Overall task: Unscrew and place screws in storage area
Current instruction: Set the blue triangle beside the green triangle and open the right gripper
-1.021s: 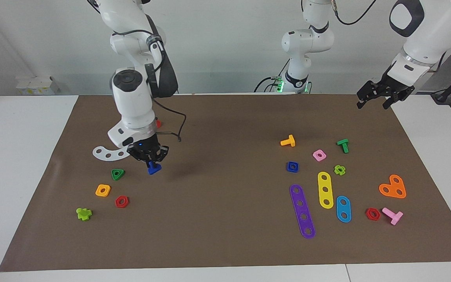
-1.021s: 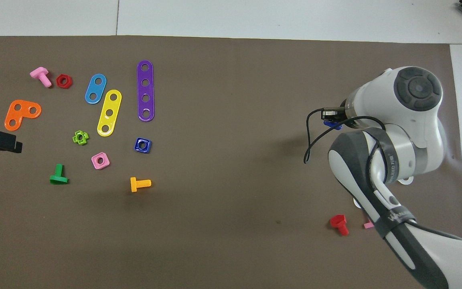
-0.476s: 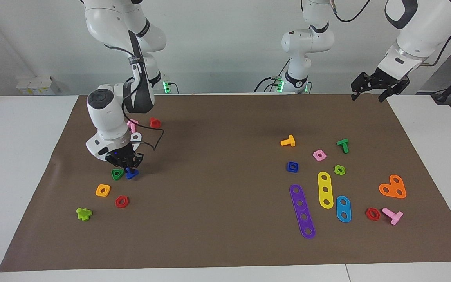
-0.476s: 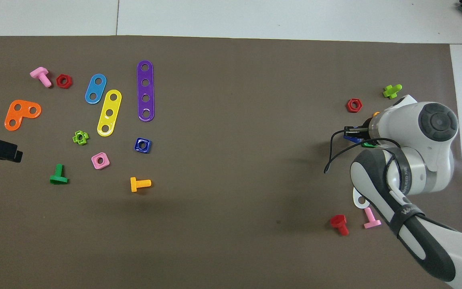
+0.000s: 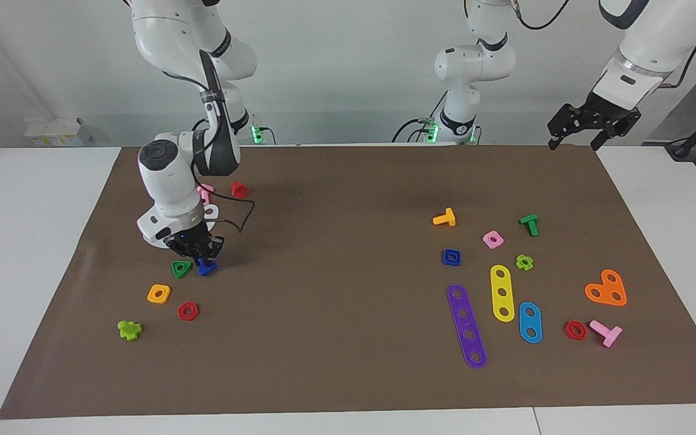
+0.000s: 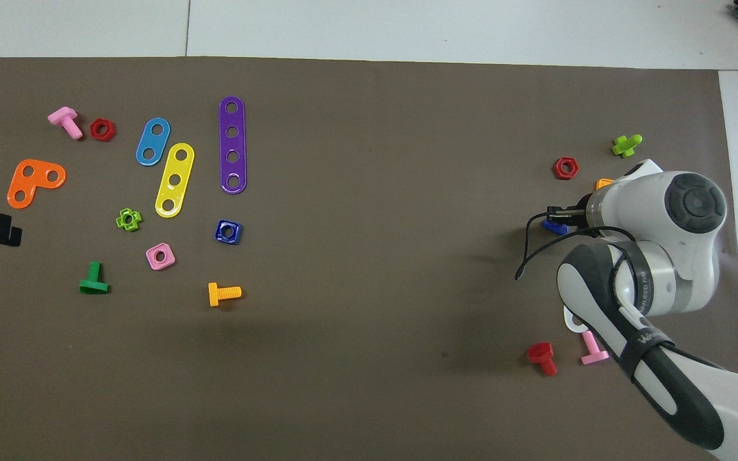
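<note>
The small dark blue plastic bolt with the triangular head (image 5: 206, 267) lies low on the brown mat (image 5: 336, 241) near the right arm's end of the tabletop, just beside the green triangular plastic nut (image 5: 181, 268), probably to join the loose parts stored there. The right gripper (image 5: 198, 252) points down directly over it; whether its jaws grip the bolt, I cannot tell. The left gripper (image 5: 589, 128) waits raised over the mat's corner, jaws released

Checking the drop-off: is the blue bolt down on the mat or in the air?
Down: the blue bolt rests on the mat under the right gripper.
</note>
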`<state>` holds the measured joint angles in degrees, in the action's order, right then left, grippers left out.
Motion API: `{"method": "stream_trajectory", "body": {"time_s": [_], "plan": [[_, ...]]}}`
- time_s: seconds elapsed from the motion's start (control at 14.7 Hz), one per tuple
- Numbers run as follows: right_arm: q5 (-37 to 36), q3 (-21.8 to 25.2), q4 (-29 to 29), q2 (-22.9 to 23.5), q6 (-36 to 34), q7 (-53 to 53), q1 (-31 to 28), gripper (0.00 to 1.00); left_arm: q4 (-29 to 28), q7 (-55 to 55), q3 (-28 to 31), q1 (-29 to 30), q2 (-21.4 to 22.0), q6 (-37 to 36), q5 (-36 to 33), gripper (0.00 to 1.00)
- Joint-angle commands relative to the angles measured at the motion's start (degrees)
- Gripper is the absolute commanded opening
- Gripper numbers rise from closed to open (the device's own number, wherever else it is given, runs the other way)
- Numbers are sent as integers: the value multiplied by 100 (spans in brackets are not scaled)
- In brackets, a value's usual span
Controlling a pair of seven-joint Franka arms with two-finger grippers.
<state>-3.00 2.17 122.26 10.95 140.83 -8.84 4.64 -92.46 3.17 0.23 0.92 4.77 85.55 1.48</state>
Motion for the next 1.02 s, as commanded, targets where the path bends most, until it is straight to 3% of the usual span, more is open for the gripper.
{"method": "stream_trajectory", "body": {"time_s": [0.0,0.2,0.48,0.75,0.95], "plan": [[124,-51,-620,-216,-929,-30,-95,100,35,-220,-5,-92,41,-29,-95,100],[45,-50,-2018,-356,-2898,-30,-217,100,9,-168,-5,-83,41,163,-95,100],[36,-42,-2337,-1164,-3964,22,-420,100,-105,-150,-5,-31,59,471,-95,100],[19,-16,-3514,-1227,-5564,66,-481,100,-185,-159,12,-4,85,762,-95,100],[62,28,-3552,-1437,-5900,565,-595,100,-194,-150,30,-4,85,744,-182,100]]}}
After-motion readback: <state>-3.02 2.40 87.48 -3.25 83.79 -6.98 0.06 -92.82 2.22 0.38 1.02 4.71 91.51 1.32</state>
